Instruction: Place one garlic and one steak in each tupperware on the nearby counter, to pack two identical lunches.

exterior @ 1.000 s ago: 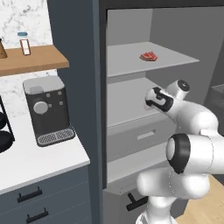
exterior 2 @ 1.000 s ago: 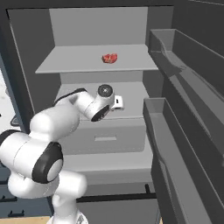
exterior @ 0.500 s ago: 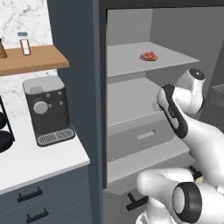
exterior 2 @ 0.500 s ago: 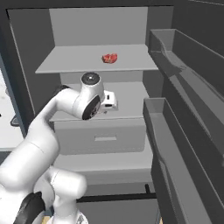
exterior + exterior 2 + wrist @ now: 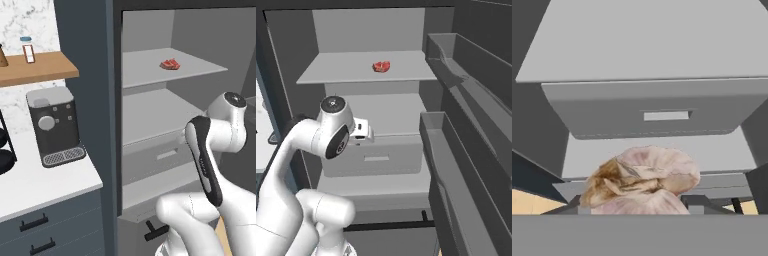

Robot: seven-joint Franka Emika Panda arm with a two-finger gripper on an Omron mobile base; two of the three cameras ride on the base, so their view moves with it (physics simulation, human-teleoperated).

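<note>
Fingers [image 5: 699, 202] of our gripper [image 5: 639, 205] clasp a garlic [image 5: 643, 181] bulb (papery, pinkish) before the fridge drawer [image 5: 657, 112]; a steak [image 5: 381, 66] sits mid-shelf above.
</note>
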